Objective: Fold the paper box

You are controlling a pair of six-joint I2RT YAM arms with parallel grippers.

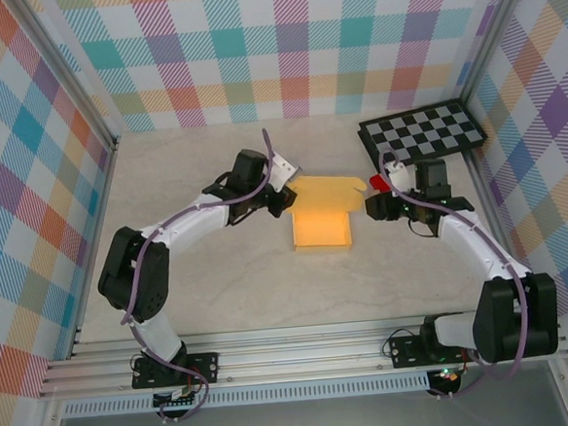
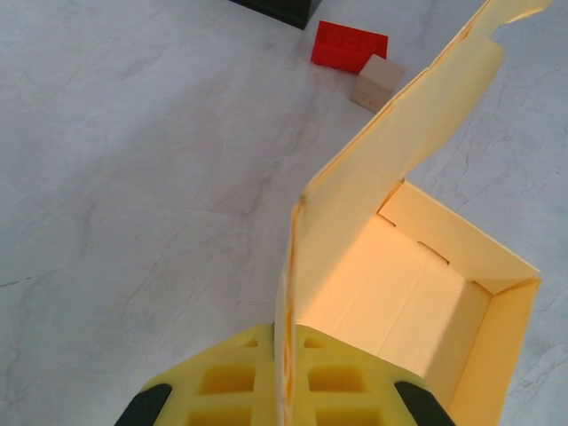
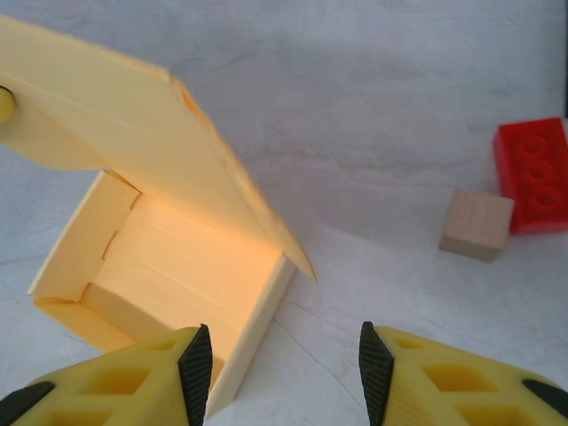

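From above, the paper box (image 1: 322, 220), a small tray of thin tan-yellow cardboard with a hinged lid, sits on the pale desk (image 1: 222, 295) midway between the two arms. The left fingers (image 1: 284, 187) meet its far-left corner. The right fingers (image 1: 375, 207) hang just beside its right side. A small red plastic brick (image 1: 377, 182) lies close behind them, and a black-and-grey checkerboard panel (image 1: 422, 133) lies farther back on the right.

In the left wrist view, the left fingers (image 2: 342, 388) are pressed together on the free edge of the lid (image 2: 390, 169), which stands raised at a slant over the open tray (image 2: 417, 293). Holding it by that edge probably lets the arm swing the lid on its crease. The red brick (image 2: 349, 46) and a small plain wooden cube (image 2: 377, 82) lie beyond, clear of the box.

In the right wrist view, the right fingers (image 3: 133, 382) stand apart with nothing between them, well above the desk near the raised lid's right end. They seem placed to guide the lid (image 3: 133, 133) and its flap as it closes. The walls are already up, so closing the lid looks like the step in hand. The wooden cube (image 3: 477, 224) and red brick (image 3: 532, 173) lie apart to the right.
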